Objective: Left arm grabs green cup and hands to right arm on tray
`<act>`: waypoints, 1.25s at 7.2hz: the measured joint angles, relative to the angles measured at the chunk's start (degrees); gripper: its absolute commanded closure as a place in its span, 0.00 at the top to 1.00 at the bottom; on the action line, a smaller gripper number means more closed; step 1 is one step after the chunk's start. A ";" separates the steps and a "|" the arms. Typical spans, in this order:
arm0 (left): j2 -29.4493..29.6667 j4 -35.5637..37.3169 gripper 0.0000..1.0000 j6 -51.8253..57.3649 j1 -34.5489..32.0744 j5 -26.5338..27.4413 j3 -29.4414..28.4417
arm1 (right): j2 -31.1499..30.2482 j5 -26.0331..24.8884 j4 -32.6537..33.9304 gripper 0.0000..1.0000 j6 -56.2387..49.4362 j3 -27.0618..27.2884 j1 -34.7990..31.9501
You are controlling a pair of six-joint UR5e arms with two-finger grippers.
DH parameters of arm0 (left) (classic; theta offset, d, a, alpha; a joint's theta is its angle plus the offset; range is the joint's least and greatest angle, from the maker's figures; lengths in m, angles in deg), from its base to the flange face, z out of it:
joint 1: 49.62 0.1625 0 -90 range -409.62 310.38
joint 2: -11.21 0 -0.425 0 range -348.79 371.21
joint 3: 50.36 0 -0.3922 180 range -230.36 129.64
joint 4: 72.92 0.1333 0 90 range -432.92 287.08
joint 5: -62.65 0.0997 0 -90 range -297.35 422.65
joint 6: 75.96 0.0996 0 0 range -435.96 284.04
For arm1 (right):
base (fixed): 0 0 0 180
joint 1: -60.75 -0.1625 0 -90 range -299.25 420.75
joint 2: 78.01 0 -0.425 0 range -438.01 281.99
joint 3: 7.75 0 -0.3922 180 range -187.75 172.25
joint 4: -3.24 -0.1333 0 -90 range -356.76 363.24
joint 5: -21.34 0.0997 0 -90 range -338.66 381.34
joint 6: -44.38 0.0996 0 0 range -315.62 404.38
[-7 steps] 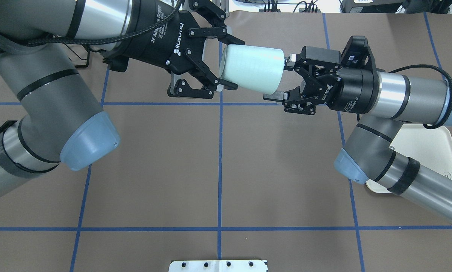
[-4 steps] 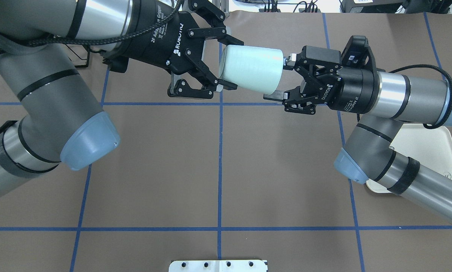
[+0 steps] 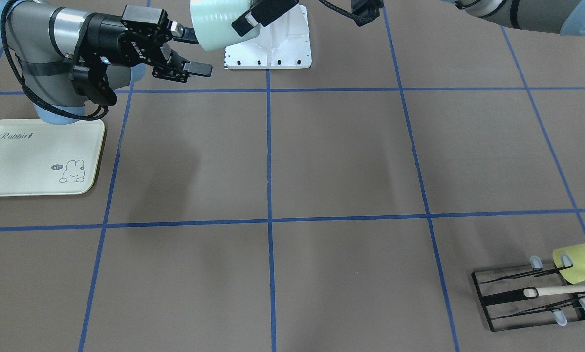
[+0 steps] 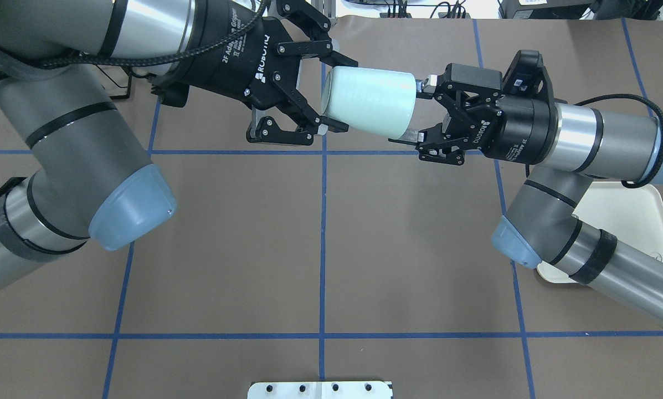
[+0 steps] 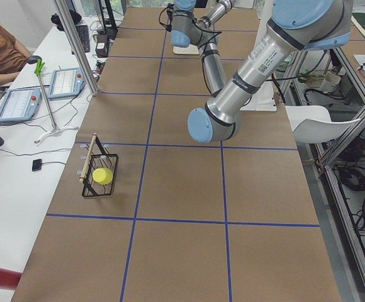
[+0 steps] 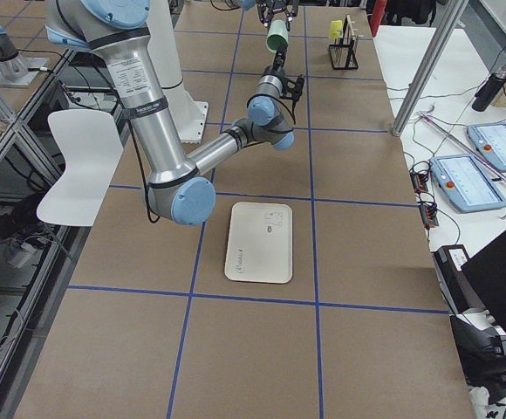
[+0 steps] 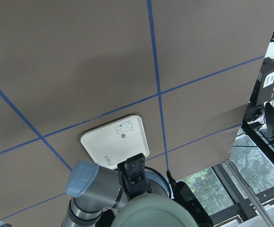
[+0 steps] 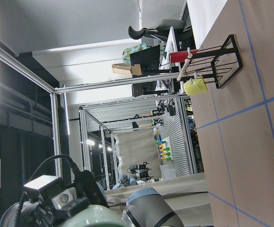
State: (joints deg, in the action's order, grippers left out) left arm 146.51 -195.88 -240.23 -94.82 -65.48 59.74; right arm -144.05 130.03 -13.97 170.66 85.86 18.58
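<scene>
The pale green cup (image 4: 367, 102) lies sideways in the air, held at its narrow end by my left gripper (image 4: 339, 91), which is shut on it. My right gripper (image 4: 414, 111) is open, its fingers (image 4: 426, 82) straddling the cup's wide rim from the other side. In the front-facing view the cup (image 3: 219, 22) is at the top, the right gripper (image 3: 197, 51) to its left, with its lower finger apart from the cup. The cream tray (image 3: 28, 156) lies on the table under the right arm; it also shows in the overhead view (image 4: 630, 216).
A black wire rack (image 3: 527, 298) holding a yellow-green cup (image 3: 580, 261) and a wooden stick stands at the table's far corner on my left side. A white mounting plate (image 3: 268, 44) sits at the robot's base. Blue tape lines cross the brown table.
My right gripper has shifted slightly and tilted at the cup's rim, its lower finger a little closer to the cup. The left gripper and cup have stayed in place.
</scene>
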 measured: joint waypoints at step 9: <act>0.12 0.00 0.18 -1.14 0.13 0.13 -0.61 | -0.29 -0.21 -0.07 0.90 0.00 0.05 0.01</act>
State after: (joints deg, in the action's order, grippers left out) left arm 146.64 -195.87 -241.37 -94.69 -65.35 59.13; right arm -144.34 129.81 -14.04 170.67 85.90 18.59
